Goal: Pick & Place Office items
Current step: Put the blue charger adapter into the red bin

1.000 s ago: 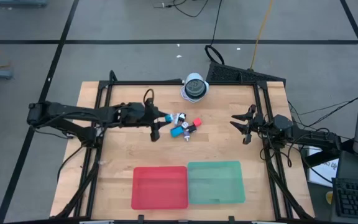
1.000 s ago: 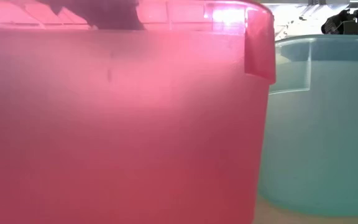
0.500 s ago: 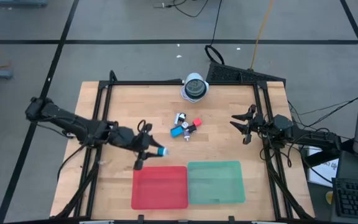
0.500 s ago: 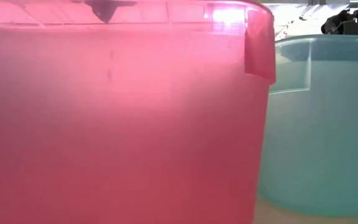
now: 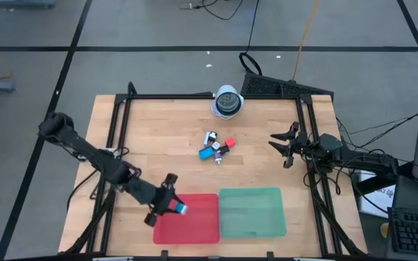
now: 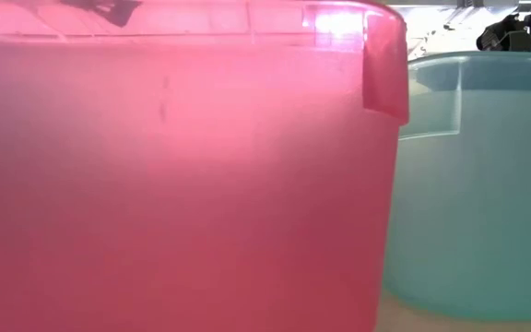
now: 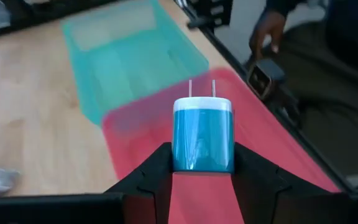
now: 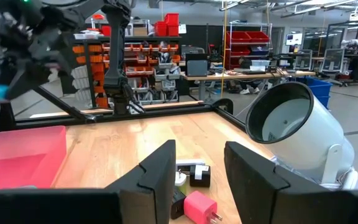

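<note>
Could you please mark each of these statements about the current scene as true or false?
1. The left gripper holds a teal charger. True.
2. The charger is over the green tray. False: it is over the red tray, near its edge.
3. The right gripper is open and holds nothing. True.
4. The remaining small items lie inside the red tray. False: they sit on the bare table between the trays and the white domed object.
5. The charger's prongs point away from the left gripper. True.
</note>
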Robot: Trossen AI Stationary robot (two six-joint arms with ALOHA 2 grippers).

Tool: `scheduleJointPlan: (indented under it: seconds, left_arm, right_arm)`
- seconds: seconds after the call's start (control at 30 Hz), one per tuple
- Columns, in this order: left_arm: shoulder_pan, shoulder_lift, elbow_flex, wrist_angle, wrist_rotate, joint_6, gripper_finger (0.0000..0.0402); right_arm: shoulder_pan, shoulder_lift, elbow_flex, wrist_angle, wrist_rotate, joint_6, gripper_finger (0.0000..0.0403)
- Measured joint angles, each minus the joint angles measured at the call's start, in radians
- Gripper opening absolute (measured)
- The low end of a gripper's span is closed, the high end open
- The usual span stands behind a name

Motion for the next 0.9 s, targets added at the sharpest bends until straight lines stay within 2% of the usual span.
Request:
scheduleJointPlan:
  seconds: [0.23, 0.43, 0.9]
  left_arm:
    - [-0.032, 0.099, 0.000, -0.069, -0.002, -0.117, 0.0141]
    - [-0.050, 0.179, 0.000, -0.123, 0.026, -0.209, 0.0132]
    - [-0.084, 0.207, 0.000, -0.135, 0.053, -0.308, 0.0133]
  right_arm:
    - [0.000, 0.000, 0.000, 0.000, 0.000, 0.000, 0.0126]
    - [0.000, 0.000, 0.000, 0.000, 0.000, 0.000, 0.0126]
    - [0.000, 0.000, 0.000, 0.000, 0.000, 0.000, 0.0126]
